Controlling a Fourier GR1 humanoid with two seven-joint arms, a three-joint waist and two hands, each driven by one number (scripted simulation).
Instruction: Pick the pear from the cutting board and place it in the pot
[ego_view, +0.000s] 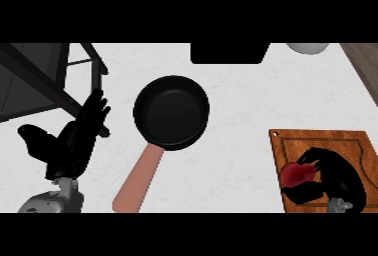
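Hands, two, black. The left hand (72, 142), at the view's left, rests open: fingers straight, pointing up and slightly right, thumb spread leftward, with the grey left forearm (53, 200) below it. The right hand (338, 172), at lower right, has fingers and thumb curled round a red fruit (297, 174).

Wood and matt black
Grained wooden cutting board (317, 142); matt black pan (171, 112), smooth pinkish handle (139, 180); pale speckled counter (244, 100).
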